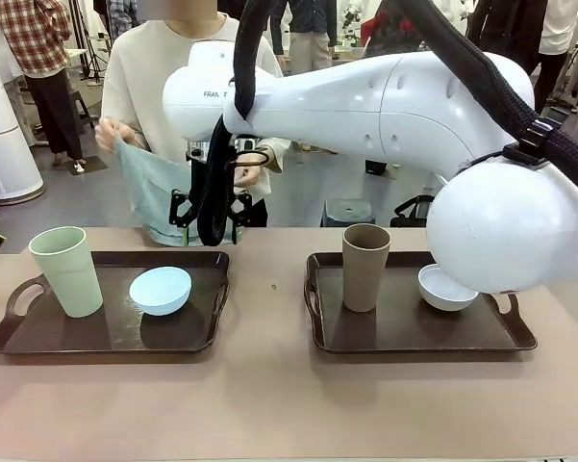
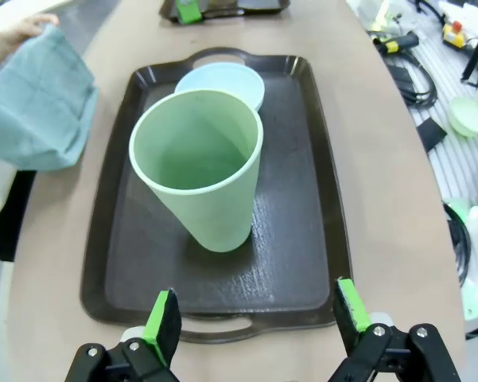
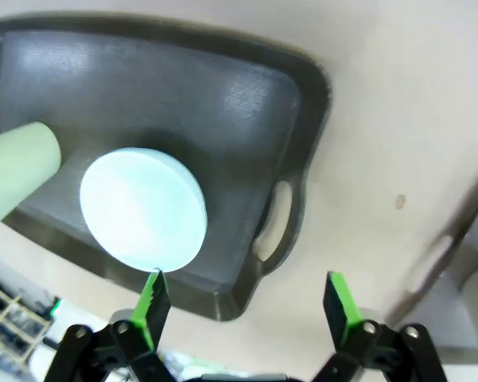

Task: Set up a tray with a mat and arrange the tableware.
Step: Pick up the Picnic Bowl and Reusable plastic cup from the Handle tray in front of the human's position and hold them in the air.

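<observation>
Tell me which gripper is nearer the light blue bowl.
Right. The right gripper hangs open above the tray, close beside the light blue bowl; the left gripper sits at that tray's other end, with the pale green tumbler between.

table (image 1: pixel 267 327) ctr free, grn tumbler (image 2: pixel 197 171) left of bowl (image 2: pixel 223 79)

We see a beige counter (image 1: pixel 269 404), a white cylindrical appliance (image 1: pixel 4 144) standing beyond its left end, and 1 dark stool (image 1: pixel 348 212) behind.
</observation>
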Available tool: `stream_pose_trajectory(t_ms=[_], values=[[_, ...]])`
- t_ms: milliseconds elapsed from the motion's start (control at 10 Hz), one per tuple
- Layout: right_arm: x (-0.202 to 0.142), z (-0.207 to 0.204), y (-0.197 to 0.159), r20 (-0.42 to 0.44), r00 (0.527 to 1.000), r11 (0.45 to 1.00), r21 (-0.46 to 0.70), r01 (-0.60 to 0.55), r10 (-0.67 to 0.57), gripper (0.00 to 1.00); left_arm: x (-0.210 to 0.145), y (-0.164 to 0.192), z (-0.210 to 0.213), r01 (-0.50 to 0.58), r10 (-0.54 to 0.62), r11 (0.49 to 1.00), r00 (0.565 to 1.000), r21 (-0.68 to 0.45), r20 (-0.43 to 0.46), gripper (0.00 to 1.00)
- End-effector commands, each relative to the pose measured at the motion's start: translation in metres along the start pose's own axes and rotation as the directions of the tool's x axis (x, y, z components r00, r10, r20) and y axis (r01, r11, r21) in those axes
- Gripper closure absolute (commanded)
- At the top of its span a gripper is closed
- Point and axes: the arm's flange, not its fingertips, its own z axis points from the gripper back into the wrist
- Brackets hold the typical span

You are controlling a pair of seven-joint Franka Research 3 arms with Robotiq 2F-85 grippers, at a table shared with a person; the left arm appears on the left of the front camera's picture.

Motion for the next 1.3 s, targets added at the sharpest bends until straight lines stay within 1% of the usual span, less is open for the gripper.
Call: stream_pose_trajectory(t_ms=[0, 100, 300, 400, 500, 600, 700, 800, 900, 1000, 1100, 1200], values=[[-0.027, -0.019, 0.023, 0.037, 0.999, 0.997, -0.079, 0.006, -0.003, 0.00, -0.006, 0.008, 0.001, -0.031, 0.031, 0.999, 1.000, 0.020, -0.002, 0.00], [-0.041, -0.027, 0.031, 0.046, 0.999, 0.994, -0.105, 0.015, -0.010, 0.00, 0.004, 0.008, -0.004, -0.046, 0.046, 0.998, 0.999, 0.033, -0.006, 0.00], [-0.065, -0.040, 0.040, 0.070, 0.998, 0.989, -0.144, 0.019, -0.009, 0.00, 0.008, 0.011, -0.009, -0.055, 0.055, 0.998, 0.998, 0.032, 0.000, 0.00], [-0.068, -0.042, 0.041, 0.110, 0.994, 0.988, -0.153, 0.020, -0.003, 0.00, 0.021, 0.012, -0.011, -0.039, 0.039, 0.999, 0.999, 0.032, 0.003, 0.00], [-0.066, -0.046, 0.039, 0.171, 0.985, 0.989, -0.146, 0.038, -0.013, 0.00, 0.030, 0.009, -0.017, -0.016, 0.016, 0.999, 1.000, 0.040, 0.020, 0.00], [-0.055, -0.052, 0.037, 0.197, 0.980, 0.992, -0.114, 0.053, -0.029, 0.00, 0.035, 0.008, -0.020, 0.000, 0.000, 1.000, 1.000, 0.027, 0.013, 0.00], [-0.054, -0.042, 0.056, 0.081, 0.997, 0.992, -0.126, -0.008, 0.018, 0.00, 0.018, 0.012, -0.012, -0.026, 0.026, 1.000, 1.000, 0.006, 0.004, 0.00], [-0.054, -0.042, 0.056, 0.081, 0.997, 0.992, -0.126, -0.008, 0.018, 0.00, 0.018, 0.012, -0.012, -0.026, 0.026, 1.000, 1.000, 0.006, 0.004, 0.00], [-0.048, -0.046, 0.050, 0.125, 0.992, 0.993, -0.114, 0.009, 0.005, 0.00, 0.018, 0.012, -0.012, -0.026, 0.026, 1.000, 1.000, 0.006, 0.004, 0.00], [-0.036, -0.049, 0.047, 0.143, 0.989, 0.994, -0.102, -0.026, 0.041, 0.00, 0.025, 0.013, -0.014, -0.016, 0.016, 1.000, 1.000, 0.005, 0.008, 0.00], [-0.031, -0.052, 0.046, 0.156, 0.986, 0.995, -0.091, -0.037, 0.051, 0.00, 0.026, 0.012, -0.019, -0.054, 0.054, 0.998, 0.998, 0.015, 0.025, 0.00], [-0.027, -0.054, 0.047, 0.158, 0.986, 0.995, -0.086, -0.042, 0.056, 0.00, 0.026, 0.014, -0.022, -0.062, 0.061, 0.998, 0.997, 0.019, 0.037, 0.00]])
